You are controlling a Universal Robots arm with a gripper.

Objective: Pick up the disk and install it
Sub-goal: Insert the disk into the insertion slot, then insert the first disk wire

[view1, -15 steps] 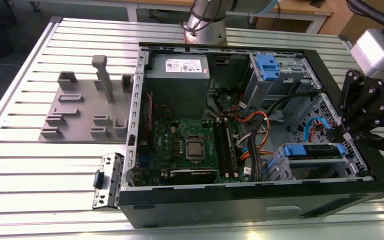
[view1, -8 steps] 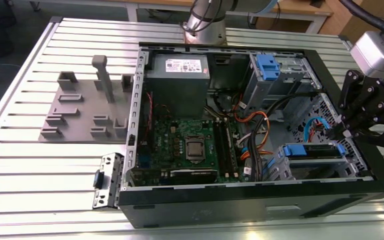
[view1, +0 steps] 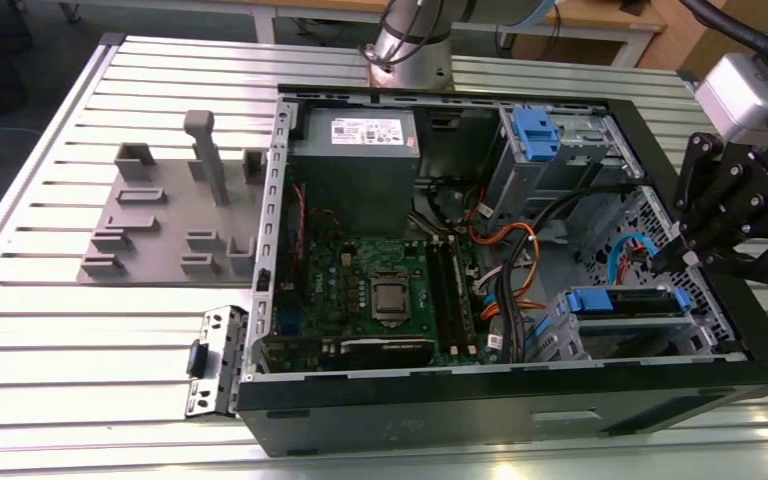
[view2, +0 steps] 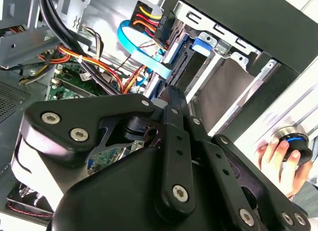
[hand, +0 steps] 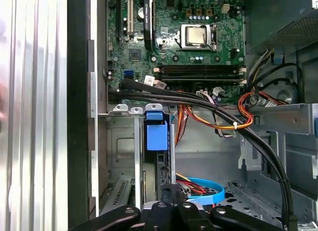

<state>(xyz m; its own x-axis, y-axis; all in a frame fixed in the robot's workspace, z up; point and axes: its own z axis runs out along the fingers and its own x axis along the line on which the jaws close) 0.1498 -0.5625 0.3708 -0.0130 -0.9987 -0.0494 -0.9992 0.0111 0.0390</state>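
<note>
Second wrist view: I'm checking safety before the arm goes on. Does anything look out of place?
A person's hand touches a round blue-ringed knob just outside the computer case, which is odd beside a working arm. Inside, the disk sits straight in its bay.

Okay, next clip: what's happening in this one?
A robot arm is working inside an open computer case lying on a slatted table. Its gripper sits at the case's edge on the exterior view's right, just above the drive bay where the disk with its blue carrier frame already sits. In the second wrist view, a person's hand rests on a round knob beside the case.
</note>
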